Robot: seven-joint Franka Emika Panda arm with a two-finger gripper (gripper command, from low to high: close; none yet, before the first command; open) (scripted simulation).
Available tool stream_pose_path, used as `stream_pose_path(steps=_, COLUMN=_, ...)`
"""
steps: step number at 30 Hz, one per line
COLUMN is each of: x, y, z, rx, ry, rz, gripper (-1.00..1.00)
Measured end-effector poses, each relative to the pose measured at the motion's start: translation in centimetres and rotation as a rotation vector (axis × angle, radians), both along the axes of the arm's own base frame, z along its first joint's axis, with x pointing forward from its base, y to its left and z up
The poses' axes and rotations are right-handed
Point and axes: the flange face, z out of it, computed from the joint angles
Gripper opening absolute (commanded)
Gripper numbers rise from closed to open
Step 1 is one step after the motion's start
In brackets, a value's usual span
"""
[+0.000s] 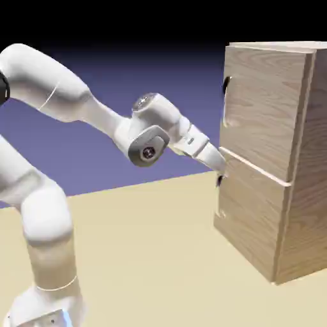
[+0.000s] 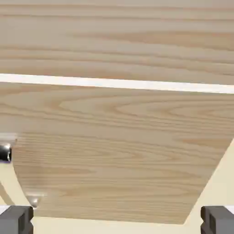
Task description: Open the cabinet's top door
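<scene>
The cabinet (image 1: 308,159) stands at the right of the exterior view, a tall box of light wood grain. Its top door (image 1: 262,108) lies flush with the front, with a small dark handle (image 1: 226,86) at its left edge. My gripper (image 1: 221,167) is at the seam between the top door and the lower door (image 1: 252,223), well below that handle. In the hand view wood grain fills the picture, crossed by a pale seam (image 2: 117,83). My gripper (image 2: 117,221) is open, its fingertips (image 2: 16,219) wide apart with nothing between them.
The cabinet rests on a beige table (image 1: 147,249). My white arm (image 1: 57,89) arches in from the lower left. A small shiny metal piece (image 2: 5,153) shows at the hand view's left edge.
</scene>
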Motion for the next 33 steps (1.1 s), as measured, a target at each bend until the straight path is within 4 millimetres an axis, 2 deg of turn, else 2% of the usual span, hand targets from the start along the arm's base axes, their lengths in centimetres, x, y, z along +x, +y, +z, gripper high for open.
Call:
stream_pose_path(steps=9, x=-0.1, y=-1.3, z=5.6, rx=0.363, ry=-0.142, rz=-0.312, gripper=1.00)
stream_pose_path(steps=17, x=-0.8, y=-1.3, z=9.6, rx=0.708, ry=-0.262, rz=-0.532, gripper=1.00)
stream_pose_path(steps=25, x=-1.5, y=-0.1, z=12.2, rx=1.071, ry=-0.359, rz=-0.699, gripper=1.00)
stream_pose_path(steps=33, x=-1.7, y=2.1, z=13.5, rx=1.445, ry=-0.417, rz=-0.820, gripper=1.00)
